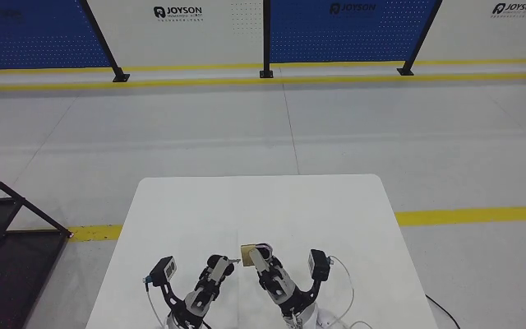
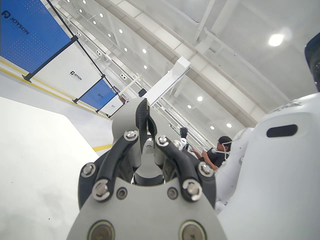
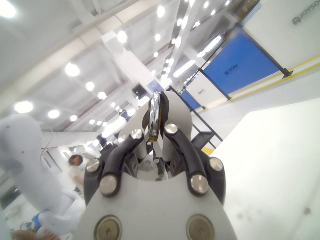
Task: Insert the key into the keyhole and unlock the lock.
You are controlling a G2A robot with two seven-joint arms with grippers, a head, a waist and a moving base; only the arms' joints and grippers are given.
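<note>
Right end effector (image 3: 161, 96) clamps a brass padlock with silver shackle (image 3: 154, 116) just beside the pinched-shut left end effector (image 2: 147, 111), its key sticking out toward the lock; insertion seemingly pending, demanding fine tip-to-keyhole alignment.

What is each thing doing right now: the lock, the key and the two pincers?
Lock: held by its shiny loop; I cannot tell if it is locked or unlocked.
Key: pinched, sticking out toward the lock.
Left pincer: shut on the key.
Right pincer: shut on the lock.
</note>
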